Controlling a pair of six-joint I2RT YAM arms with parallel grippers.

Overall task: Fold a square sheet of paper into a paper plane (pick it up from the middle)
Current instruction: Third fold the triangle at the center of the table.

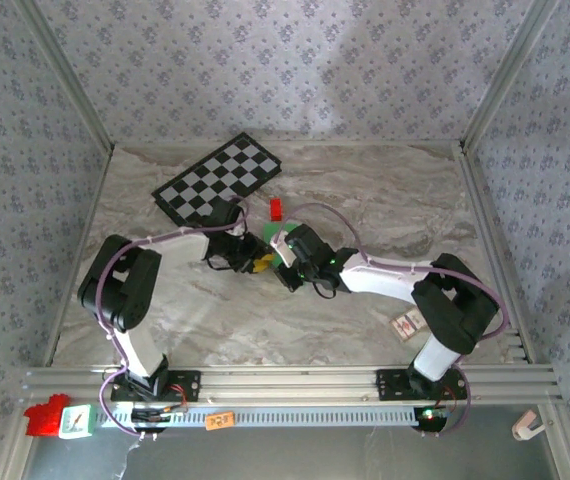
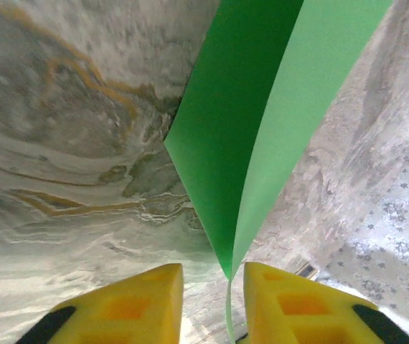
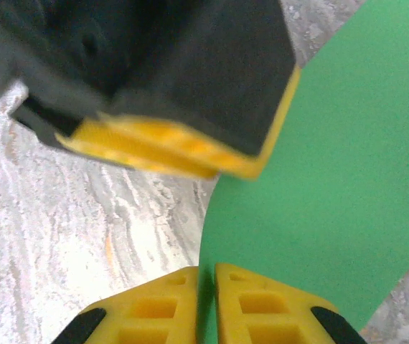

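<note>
Paper sheet [image 2: 219,158] is off the table [image 1: 385,210] at its middle, caught between the two arms where they meet.

Nearest in the right wrist view, the right gripper [image 3: 206,276] has its fingers pressed almost together on an edge of the green paper. The rest spreads up and to the right from them as one broad, gently bowed face.

In the left wrist view, the left gripper [image 2: 213,268] has its fingers clearly apart, with marble visible in the gap. A thin edge of paper runs down through that gap, touching neither pad as far as I can tell. Straight ahead of these fingers the sheet opens into a narrow V of a darker and a lighter face. Its bend starts at the gap and runs away from the camera, so the long axis lies in line with the left fingers.

By my reading, the right arm carries the paper while the left sits astride the bend, so closing there would likely pinch it into a crease.

Farther back sits a small red block [image 1: 276,208], close to the paper, and beyond it a checkerboard [image 1: 220,178].
</note>
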